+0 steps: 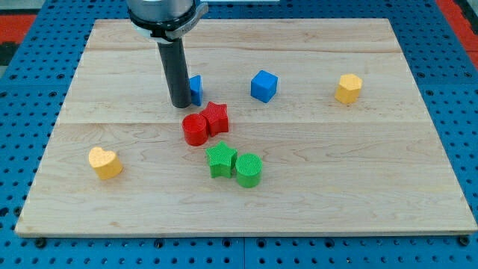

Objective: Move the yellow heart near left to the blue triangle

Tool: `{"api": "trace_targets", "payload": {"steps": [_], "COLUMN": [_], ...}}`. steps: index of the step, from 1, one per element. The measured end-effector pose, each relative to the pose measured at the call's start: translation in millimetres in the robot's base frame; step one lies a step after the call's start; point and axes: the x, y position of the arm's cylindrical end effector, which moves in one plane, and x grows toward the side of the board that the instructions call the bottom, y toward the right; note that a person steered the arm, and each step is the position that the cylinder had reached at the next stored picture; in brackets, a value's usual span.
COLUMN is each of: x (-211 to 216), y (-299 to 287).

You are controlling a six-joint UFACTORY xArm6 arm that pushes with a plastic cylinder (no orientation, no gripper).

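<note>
Yellow heart-shaped block (pixel 104 162) lay near the lower left corner of the pale wooden table (pixel 358 179), well apart from the partly hidden blue block (pixel 196 89) that my tip (pixel 180 104) touched on its left side. Jaws did not exist on this rod. Red cylinder (pixel 195 129) touched red star (pixel 216 118); green star (pixel 221 160) touched green cylinder (pixel 249 169); blue cube (pixel 264 85) and yellow hexagonal block (pixel 348 88) stood toward the view's right.

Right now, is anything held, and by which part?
Nothing is held. My tip stands just left of the blue block, far from the yellow heart.
</note>
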Motion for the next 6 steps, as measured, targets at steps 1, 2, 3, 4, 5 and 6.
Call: {"api": "trace_targets", "payload": {"steps": [1,2,3,4,5,6], "x": [-3.5,20.6,79.8,128.1,169.9,127.6], "y": [0.0,-2.7,-13.4,-22.1,-31.1,-100.7]}}
